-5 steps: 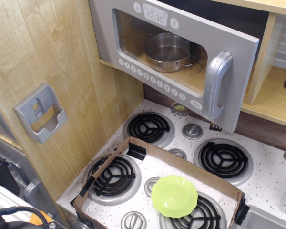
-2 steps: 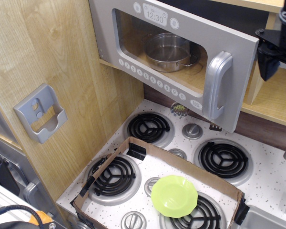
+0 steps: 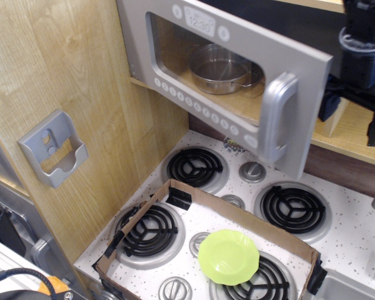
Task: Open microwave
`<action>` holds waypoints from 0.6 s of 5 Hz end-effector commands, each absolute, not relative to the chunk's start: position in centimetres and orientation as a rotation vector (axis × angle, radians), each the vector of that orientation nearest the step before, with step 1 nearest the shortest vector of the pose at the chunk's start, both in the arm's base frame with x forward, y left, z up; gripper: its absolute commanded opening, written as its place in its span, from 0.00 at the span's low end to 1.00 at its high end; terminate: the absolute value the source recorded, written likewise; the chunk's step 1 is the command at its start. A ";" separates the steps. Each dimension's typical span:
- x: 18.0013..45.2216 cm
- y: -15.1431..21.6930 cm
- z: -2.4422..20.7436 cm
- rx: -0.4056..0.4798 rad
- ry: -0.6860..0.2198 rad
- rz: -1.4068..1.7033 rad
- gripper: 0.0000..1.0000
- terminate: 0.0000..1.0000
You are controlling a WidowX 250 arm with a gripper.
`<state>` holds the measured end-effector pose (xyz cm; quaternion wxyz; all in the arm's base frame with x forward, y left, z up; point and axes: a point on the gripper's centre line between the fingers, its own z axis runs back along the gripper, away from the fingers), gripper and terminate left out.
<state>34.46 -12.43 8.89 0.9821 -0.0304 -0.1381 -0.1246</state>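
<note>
The grey toy microwave [image 3: 139, 39] hangs at the top, with a clear window door and a row of white buttons. Its door stands partly open, hinged at the left, and its free edge with the silver handle [image 3: 272, 119] is swung out toward me. A steel pot [image 3: 220, 66] sits inside. My black gripper [image 3: 352, 117] is at the right, just behind the door's free edge. Its fingers are spread apart and hold nothing. One finger [image 3: 328, 105] is close to the back of the door edge; I cannot tell whether it touches.
Below is a white stove top with several black burners [image 3: 195, 167] and an open cardboard tray [image 3: 175, 189]. A green plate [image 3: 228, 256] lies in the tray. A grey bracket [image 3: 53, 148] is fixed to the wooden wall at the left. A wooden shelf [image 3: 353, 134] is behind the gripper.
My gripper came in from the right edge and moved behind the door's free edge. The door has swung a little further out, its handle shifting left.
</note>
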 end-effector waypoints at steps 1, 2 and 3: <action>28.6 -10.3 9.4 -0.056 -0.319 -0.084 1.00 0.00; 25.8 -8.7 8.0 -0.032 -0.296 -0.033 1.00 0.00; 23.4 -7.2 7.4 -0.021 -0.257 0.000 1.00 1.00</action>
